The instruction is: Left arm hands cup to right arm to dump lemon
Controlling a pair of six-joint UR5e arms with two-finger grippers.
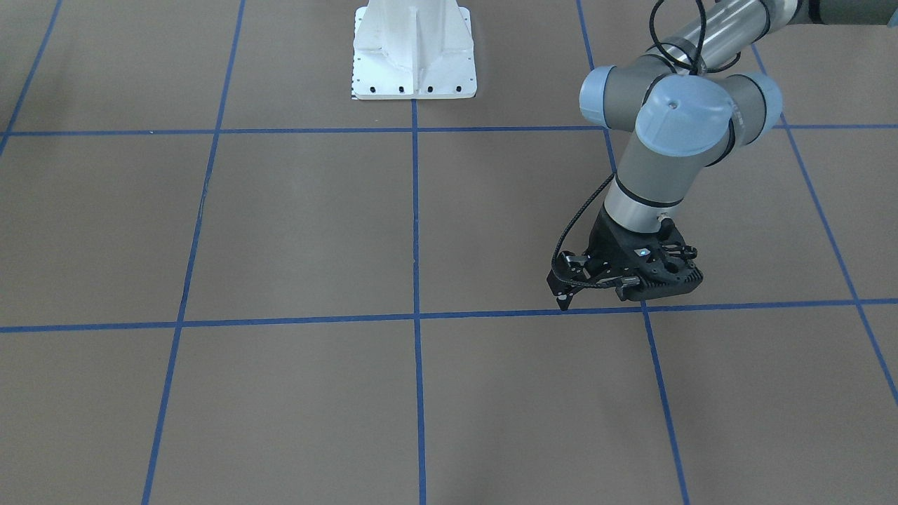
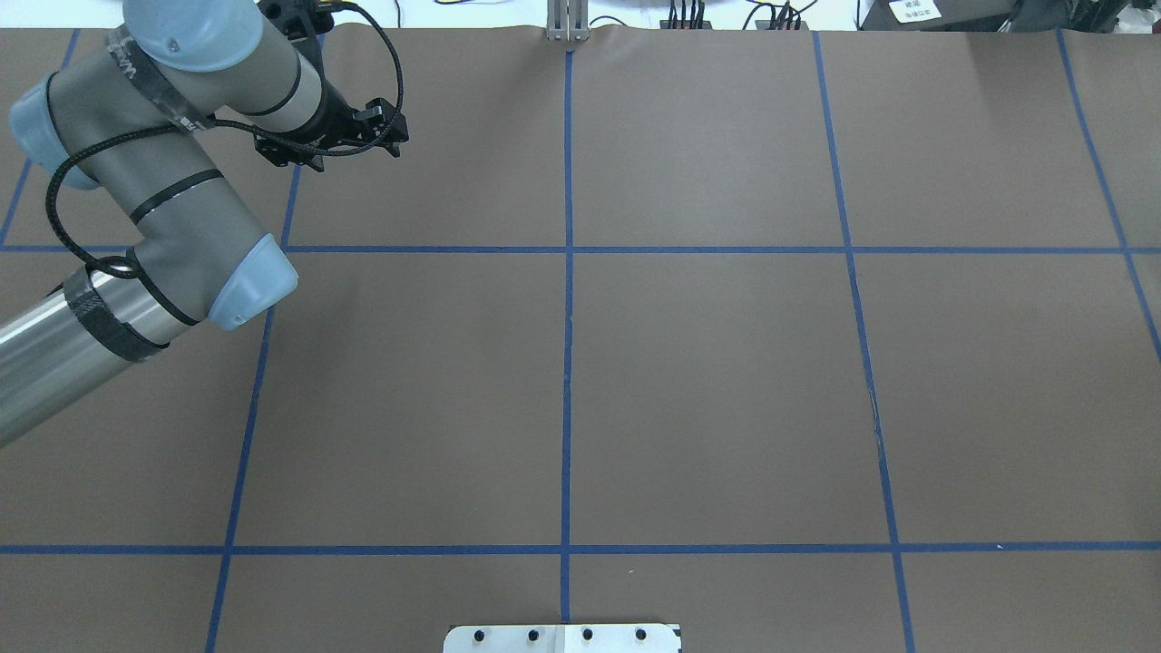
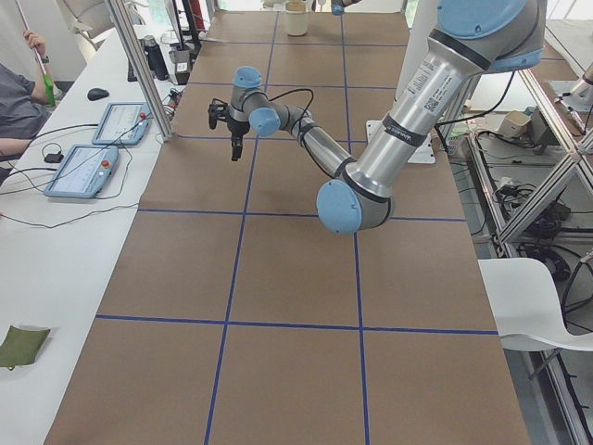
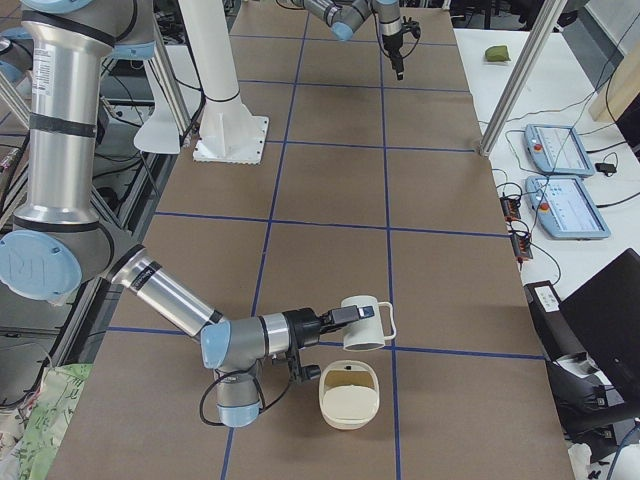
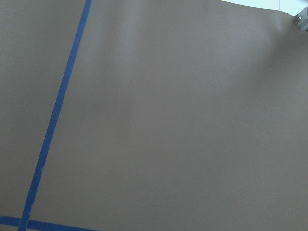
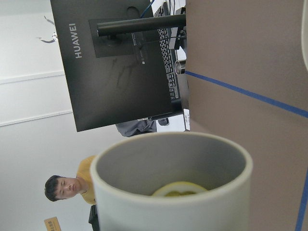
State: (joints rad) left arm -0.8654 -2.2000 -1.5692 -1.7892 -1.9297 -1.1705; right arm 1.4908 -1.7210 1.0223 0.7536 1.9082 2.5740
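Off-white cup with a grey inside is sitting at the right gripper, whose grip I cannot tell, and is carrying a dull yellow lemon piece, just beside a cream oval bowl. Well apart, the left gripper is pointing down, fingers apart, empty.

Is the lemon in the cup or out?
In. The right wrist view shows the lemon lying inside the cup, below its rim.

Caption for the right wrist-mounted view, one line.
Off-white mug close up, a lemon slice inside its grey interior; blue-taped brown table and a Huawei monitor behind.
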